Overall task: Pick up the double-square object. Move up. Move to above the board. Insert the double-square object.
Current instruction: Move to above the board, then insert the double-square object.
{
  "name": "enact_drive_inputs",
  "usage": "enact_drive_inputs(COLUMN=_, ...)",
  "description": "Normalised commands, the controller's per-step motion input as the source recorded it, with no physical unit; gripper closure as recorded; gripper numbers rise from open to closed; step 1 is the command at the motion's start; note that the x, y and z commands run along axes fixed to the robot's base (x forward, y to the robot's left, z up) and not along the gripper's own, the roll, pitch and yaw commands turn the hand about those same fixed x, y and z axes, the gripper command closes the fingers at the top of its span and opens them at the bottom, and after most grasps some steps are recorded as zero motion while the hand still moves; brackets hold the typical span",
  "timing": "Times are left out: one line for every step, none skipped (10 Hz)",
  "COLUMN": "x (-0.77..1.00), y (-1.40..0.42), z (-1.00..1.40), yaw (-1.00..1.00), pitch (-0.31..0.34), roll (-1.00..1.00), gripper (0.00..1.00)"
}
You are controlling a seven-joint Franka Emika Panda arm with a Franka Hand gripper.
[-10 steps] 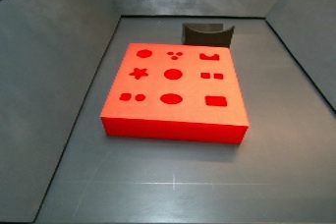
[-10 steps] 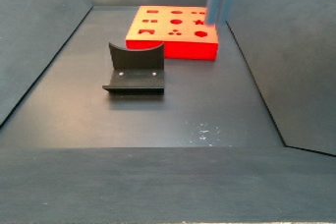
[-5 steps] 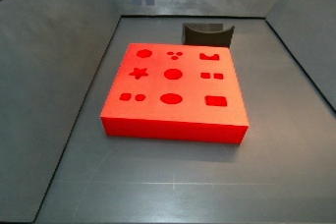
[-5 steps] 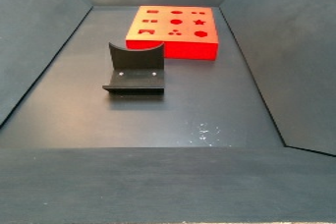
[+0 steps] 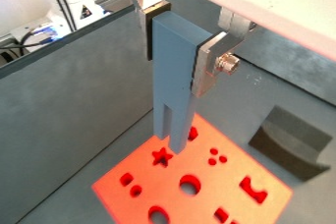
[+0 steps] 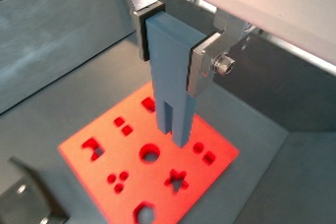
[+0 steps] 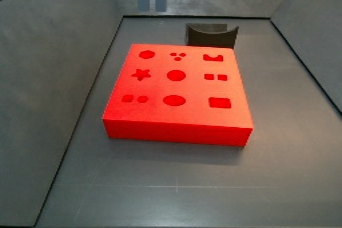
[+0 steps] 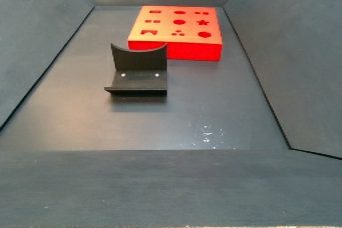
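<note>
Gripper [image 5: 175,33] hangs high over the board [image 5: 138,174], its fingers [image 6: 199,59] clamped on the double-square object [image 5: 172,81], which points straight down, clear of the cutouts. Fixture [image 8: 136,70] stands on the floor at the board's 6 o'clock in a side view.

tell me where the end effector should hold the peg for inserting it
By its upper part, as now: the end effector clamps the peg's flat sides from above, leaving the two-pronged lower end free and hanging upright over the board.
</note>
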Motion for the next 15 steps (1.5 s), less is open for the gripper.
enact_drive_inputs(x=0.14, y=-0.32, z=0.10, yaw=0.01, pitch=0.109, roll=0.00, gripper=1.00)
enact_drive_inputs(x=0.09, y=-0.20, z=0.06, yaw=0.01, pitch=0.091, roll=0.01, gripper=1.00)
enact_drive_inputs(x=1.00, y=0.00, z=-0.28, yaw=0.07, pitch=0.014, roll=0.00, gripper=1.00)
enact_drive_inputs(x=1.00, y=-0.02, z=-0.26, yaw=0.05, pitch=0.000, roll=0.00, gripper=1.00)
enact_drive_inputs(x=1.00, y=0.00, z=-0.24, yaw=0.03, pitch=0.000, roll=0.00, gripper=1.00)
enact_drive_inputs(x=1.00, y=0.00, z=-0.19, yaw=0.03, pitch=0.000, roll=0.08, gripper=1.00)
enact_drive_inputs(x=1.00, y=0.00, z=-0.06, yaw=0.02, pitch=0.000, roll=0.18, gripper=1.00)
enact_drive_inputs(x=1.00, y=0.00, z=0.00, yaw=0.02, pitch=0.000, roll=0.25, gripper=1.00)
enact_drive_inputs(x=1.00, y=0.00, z=-0.01, yaw=0.01, pitch=0.006, roll=0.27, gripper=1.00)
enact_drive_inputs(x=1.00, y=0.00, z=-0.07, yaw=0.01, pitch=0.003, roll=0.19, gripper=1.00)
enact_drive_inputs(x=1.00, y=-0.03, z=-0.14, yaw=0.00, pitch=0.000, roll=0.06, gripper=1.00)
enact_drive_inputs(x=1.00, y=-0.05, z=-0.19, yaw=0.00, pitch=0.000, roll=0.05, gripper=1.00)
enact_drive_inputs(x=1.00, y=-0.03, z=-0.23, yaw=0.00, pitch=0.000, roll=0.02, gripper=1.00)
enact_drive_inputs(x=1.00, y=0.00, z=-0.25, yaw=0.00, pitch=0.000, roll=0.02, gripper=1.00)
enact_drive_inputs(x=1.00, y=0.00, z=-0.28, yaw=0.00, pitch=0.000, roll=0.01, gripper=1.00)
